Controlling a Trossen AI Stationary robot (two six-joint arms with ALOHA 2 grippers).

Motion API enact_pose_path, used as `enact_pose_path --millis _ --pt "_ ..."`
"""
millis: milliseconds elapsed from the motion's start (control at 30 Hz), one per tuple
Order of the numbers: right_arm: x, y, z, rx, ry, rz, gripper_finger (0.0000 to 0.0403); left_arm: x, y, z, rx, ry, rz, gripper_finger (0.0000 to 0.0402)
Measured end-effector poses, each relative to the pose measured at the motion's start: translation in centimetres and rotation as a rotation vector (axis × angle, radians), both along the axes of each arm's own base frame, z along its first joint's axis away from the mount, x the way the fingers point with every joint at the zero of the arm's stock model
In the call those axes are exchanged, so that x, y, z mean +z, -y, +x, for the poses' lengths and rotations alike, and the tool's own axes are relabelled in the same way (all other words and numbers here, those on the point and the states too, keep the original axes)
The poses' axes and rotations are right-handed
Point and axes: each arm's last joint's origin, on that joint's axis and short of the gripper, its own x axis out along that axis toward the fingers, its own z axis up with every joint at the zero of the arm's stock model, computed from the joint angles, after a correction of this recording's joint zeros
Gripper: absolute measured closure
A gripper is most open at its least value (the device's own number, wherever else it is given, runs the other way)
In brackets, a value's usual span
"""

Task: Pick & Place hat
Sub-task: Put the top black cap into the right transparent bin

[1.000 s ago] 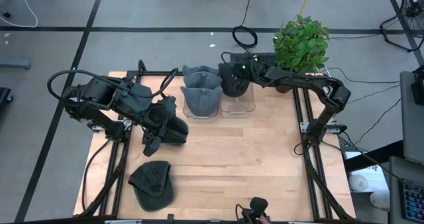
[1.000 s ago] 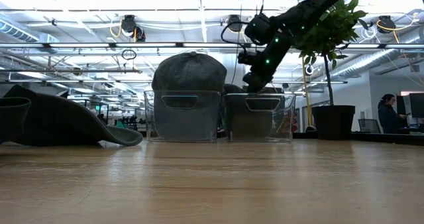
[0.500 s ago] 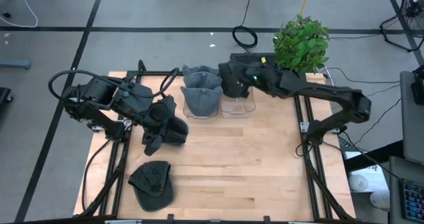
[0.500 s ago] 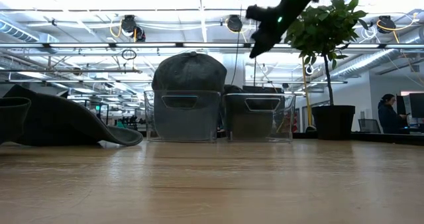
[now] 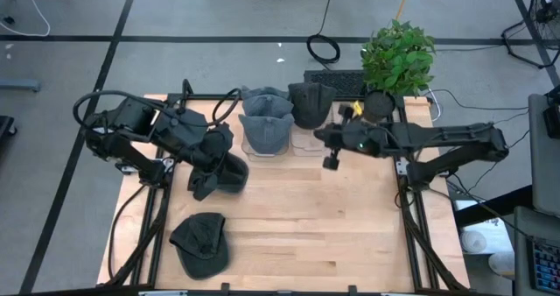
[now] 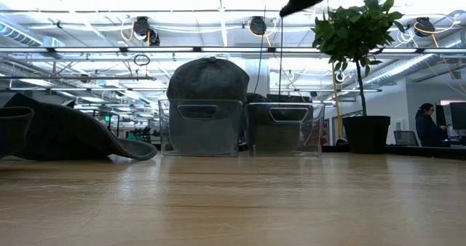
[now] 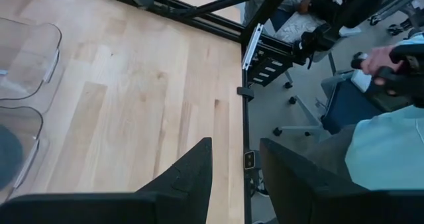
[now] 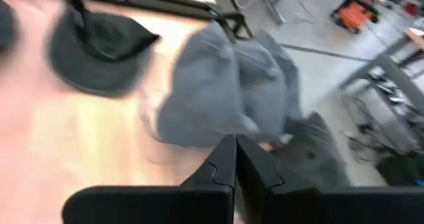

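From above, we are seeing our left end effector hovering above a dark hat, high over the tabletop, while our right end effector is hanging clenched and empty just in front of the two clear bins. A second hat is lying near the front edge.

At table height, the gray hats are already piling above the left bin's rim, so we are judging that the next hat needs a high lift before crossing.

Past our left fingers, bare wood is showing. Past our right fingers, the stacked hats are looming close.
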Motion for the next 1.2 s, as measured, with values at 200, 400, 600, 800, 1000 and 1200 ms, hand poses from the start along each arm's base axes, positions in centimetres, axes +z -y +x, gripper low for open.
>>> enact_pose_path --millis 200,400,600,800,1000,1200 --pt "0.8 -3.6 0.0 0.091 0.12 0.094 0.0403 -0.1 0.0 0.0 -0.003 -0.006 0.005 0.0268" --pt "1.9 -6.0 0.1 0.154 0.267 0.182 0.0403 -0.2 0.0 -0.1 -0.002 -0.022 0.009 0.0268" --pt "2.2 -6.9 0.1 0.172 0.314 0.227 0.0403 -0.6 -0.2 -0.5 0.025 -0.081 0.011 0.0268" --pt "2.0 -6.8 0.0 0.168 0.29 0.223 0.0403 -2.2 -0.4 -0.7 0.133 -0.286 -0.047 0.0268" --pt "1.9 -6.7 0.0 0.177 0.276 0.19 0.0403 -4.0 0.1 -0.4 0.029 -0.356 0.049 0.0266" --pt "1.6 -6.6 -0.1 0.193 0.227 0.146 0.0403 -5.6 0.9 0.1 -0.01 -0.408 0.099 0.0217"
